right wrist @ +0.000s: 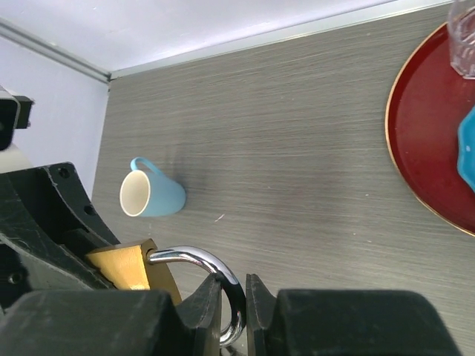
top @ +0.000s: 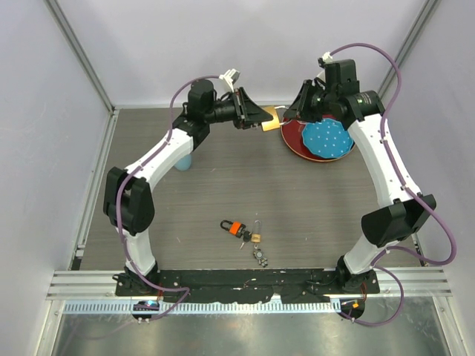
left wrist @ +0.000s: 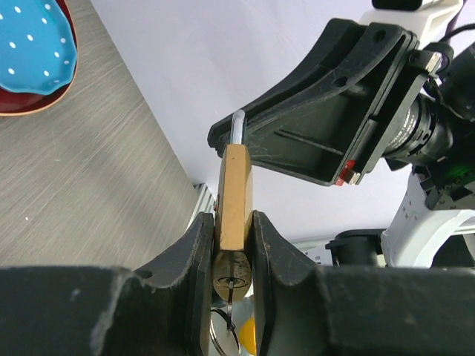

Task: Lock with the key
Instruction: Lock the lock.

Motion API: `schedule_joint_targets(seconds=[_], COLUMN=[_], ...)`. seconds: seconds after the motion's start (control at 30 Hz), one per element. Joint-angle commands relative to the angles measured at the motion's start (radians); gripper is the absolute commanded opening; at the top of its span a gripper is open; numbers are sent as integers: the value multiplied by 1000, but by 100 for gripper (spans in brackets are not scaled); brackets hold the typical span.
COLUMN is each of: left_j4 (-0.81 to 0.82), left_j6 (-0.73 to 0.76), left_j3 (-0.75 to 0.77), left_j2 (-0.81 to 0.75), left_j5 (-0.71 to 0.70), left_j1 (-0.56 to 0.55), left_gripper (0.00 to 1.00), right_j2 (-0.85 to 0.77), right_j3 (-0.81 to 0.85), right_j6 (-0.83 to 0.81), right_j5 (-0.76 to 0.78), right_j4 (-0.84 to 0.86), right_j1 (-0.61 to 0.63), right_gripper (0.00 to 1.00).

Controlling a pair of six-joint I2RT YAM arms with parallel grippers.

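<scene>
The big brass padlock (top: 272, 121) hangs in the air at the back of the table, between both grippers. My left gripper (top: 256, 119) is shut on its brass body (left wrist: 236, 193), keyhole end toward the wrist. The thin silver key with a ring hangs from the keyhole (left wrist: 231, 285). My right gripper (right wrist: 232, 285) is shut on the silver shackle (right wrist: 223, 271), which stands out of the body (right wrist: 126, 263) at one end. A small orange padlock with a black shackle lies on the table near the front, far from both grippers.
A tiny brass padlock (top: 254, 237) with a silver keychain (top: 261, 256) lies beside the orange padlock. A red plate (top: 291, 141) holding a blue dotted dish (top: 328, 137) sits at the back right. A light blue mug (right wrist: 152, 196) stands upright at the left.
</scene>
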Motion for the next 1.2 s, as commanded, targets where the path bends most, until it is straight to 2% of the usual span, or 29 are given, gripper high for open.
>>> schedule_joint_targets(seconds=[0.0,0.17,0.2,0.3,0.4,0.43,0.63,0.7,0.83,1.17], left_j4=[-52,-5,1,-5,42,91,227,237,268,328], left_j6=[39,18,12,3,-31,-45,-142,-145,-158,-182], left_j3=[-82,-133,-137,-148,-174,-183,-256,-265,-298,-323], left_j2=[16,-4,-10,-23,-40,-49,-81,-98,-132,-225], left_j5=[170,188,176,123,80,54,-34,-51,-95,-125], left_j1=[-219,-219,-217,-210,-193,-185,-121,-102,-53,17], left_gripper=[0,3,0,0,0,0,0,0,0,0], right_j2=[-2,20,18,3,-28,-35,-101,-121,-149,-160], right_j3=[141,162,159,130,58,20,-123,-154,-241,-258], right_j6=[197,220,223,222,217,216,199,199,209,272], right_j5=[-483,-497,-496,-500,-497,-497,-483,-476,-465,-476], right_j4=[537,562,560,560,567,567,580,596,632,706], right_j1=[88,77,76,76,67,67,40,33,-18,-105], right_gripper=[2,1,2,3,11,17,32,32,39,74])
